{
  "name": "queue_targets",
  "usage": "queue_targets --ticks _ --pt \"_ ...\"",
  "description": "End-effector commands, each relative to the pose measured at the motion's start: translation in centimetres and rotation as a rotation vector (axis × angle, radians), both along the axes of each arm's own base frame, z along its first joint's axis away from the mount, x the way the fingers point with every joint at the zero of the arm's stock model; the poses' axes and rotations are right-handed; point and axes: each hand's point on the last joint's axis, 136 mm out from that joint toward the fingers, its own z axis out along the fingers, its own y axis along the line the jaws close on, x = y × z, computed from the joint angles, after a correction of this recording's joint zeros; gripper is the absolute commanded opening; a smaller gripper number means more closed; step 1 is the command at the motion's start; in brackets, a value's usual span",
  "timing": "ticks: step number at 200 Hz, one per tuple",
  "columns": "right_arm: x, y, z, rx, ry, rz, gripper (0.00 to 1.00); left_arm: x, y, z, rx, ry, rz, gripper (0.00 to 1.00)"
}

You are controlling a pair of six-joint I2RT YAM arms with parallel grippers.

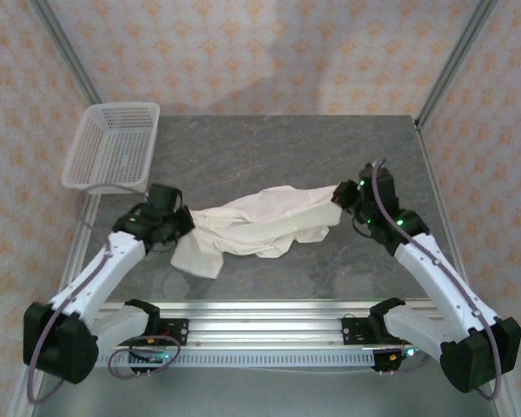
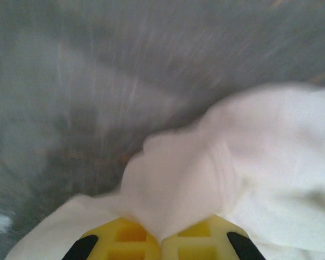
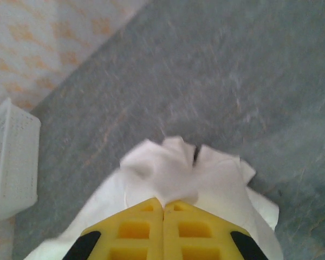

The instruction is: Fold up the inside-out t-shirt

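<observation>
Top external: inside-out t-shirt point(image 1: 260, 224) bunched mid-table
Left gripper point(image 1: 188, 222): clamps its left edge
Right gripper point(image 1: 338, 193): clamps its right edge
Room: bare table point(image 1: 286, 148) behind; basket point(image 1: 113, 146) at far-left corner

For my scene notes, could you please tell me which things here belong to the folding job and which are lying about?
Job: crumpled off-white cloth t-shirt; left gripper, right gripper, both shut on it.
Lying about: white plastic mesh basket.
</observation>
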Motion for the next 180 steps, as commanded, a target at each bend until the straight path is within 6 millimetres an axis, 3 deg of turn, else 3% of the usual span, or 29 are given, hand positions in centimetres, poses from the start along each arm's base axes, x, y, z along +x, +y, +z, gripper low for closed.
queue_targets --ticks 1,12,24,36,52,82,121,144,164,180 --pt "-0.4 -3.6 11.9 -0.085 -0.251 -0.099 0.0 0.1 4.7 13.3 0.238 -0.251 0.047 0.0" --pt "-1.3 -5.1 16.9 -0.123 -0.342 -0.149 0.0 -0.4 6.2 19.9 0.311 -0.364 0.083 0.0" --pt "-2.8 -6.5 21.2 -0.127 -0.441 -0.198 0.0 -1.5 7.5 25.4 0.362 -0.462 0.127 0.0" --pt "-4.2 -7.4 24.0 -0.12 -0.519 -0.23 0.0 -2.9 8.6 29.3 0.386 -0.545 0.172 0.0" --pt "-5.8 -8.4 26.2 -0.115 -0.594 -0.263 0.0 -4.7 9.4 32.7 0.381 -0.649 0.223 0.0" --pt "-8.8 -8.1 30.1 -0.088 -0.724 -0.197 0.0 -7.2 8.9 37.0 0.304 -0.812 0.208 0.0" --pt "-13.7 -4.7 36.4 -0.002 -1.003 0.054 0.0 -9.9 8.1 41.2 0.22 -1.007 0.172 0.0" --pt "-16.4 -3.2 38.9 0.055 -1.122 0.169 0.0 -11.3 7.6 43.2 0.172 -1.132 0.152 0.0" --pt "-16.2 -4.0 39.3 0.06 -1.122 0.122 0.0 -11.0 7.2 44.0 0.154 -1.165 0.143 0.0" --pt "-13.9 -5.6 38.3 0.031 -1.04 -0.006 0.0 -9.2 6.6 43.8 0.153 -1.128 0.121 0.0"
